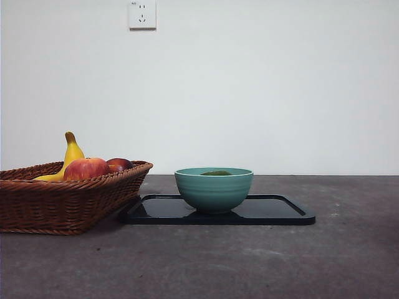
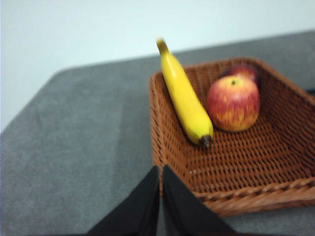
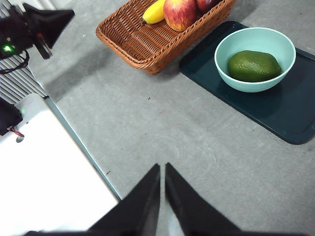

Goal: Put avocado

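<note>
Since already resting in the teal ceramic bowl (image 3: pixel 255 54), dark green oval avocado (image 3: pixel 253 66) well ahead of clenched, empty right gripper (image 3: pixel 162 172); left gripper (image 2: pixel 161 174) likewise clenched, parked beside the brown wicker basket (image 2: pixel 236 162).

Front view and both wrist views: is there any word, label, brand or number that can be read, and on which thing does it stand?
None can be read.
Wall socket: a tiny mark at its upper left corner, too small to read.
Basket, bowl, tray, avocado: no text visible.
</note>
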Controlling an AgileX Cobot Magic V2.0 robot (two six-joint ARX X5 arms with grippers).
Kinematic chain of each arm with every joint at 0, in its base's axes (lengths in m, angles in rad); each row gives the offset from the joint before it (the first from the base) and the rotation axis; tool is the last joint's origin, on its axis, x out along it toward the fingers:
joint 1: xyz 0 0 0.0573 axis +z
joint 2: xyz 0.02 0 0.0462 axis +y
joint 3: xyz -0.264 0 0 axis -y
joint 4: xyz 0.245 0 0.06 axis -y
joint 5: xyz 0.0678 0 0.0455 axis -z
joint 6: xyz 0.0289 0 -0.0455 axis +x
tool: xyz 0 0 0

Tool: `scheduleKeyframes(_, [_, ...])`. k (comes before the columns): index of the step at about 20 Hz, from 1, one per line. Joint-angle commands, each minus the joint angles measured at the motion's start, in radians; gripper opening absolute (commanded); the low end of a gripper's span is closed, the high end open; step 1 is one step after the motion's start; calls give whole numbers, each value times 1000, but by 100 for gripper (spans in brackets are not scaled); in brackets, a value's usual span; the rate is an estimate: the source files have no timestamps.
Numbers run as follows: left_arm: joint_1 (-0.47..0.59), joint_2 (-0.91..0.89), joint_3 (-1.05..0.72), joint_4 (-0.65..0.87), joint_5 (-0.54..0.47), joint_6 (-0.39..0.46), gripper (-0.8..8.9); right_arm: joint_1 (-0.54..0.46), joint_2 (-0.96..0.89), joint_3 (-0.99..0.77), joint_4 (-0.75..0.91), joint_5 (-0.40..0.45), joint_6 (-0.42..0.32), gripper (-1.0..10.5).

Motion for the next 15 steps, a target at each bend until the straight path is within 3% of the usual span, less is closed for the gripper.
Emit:
scheduleKeyframes(1, [3,-3,-21,-10,-3,-13,9,10,3,7,11,-1,9,7])
scheduleKeyframes(15, [3,-2,-21,-9,-3,-41,9,10,3,7,11,-1,9,7])
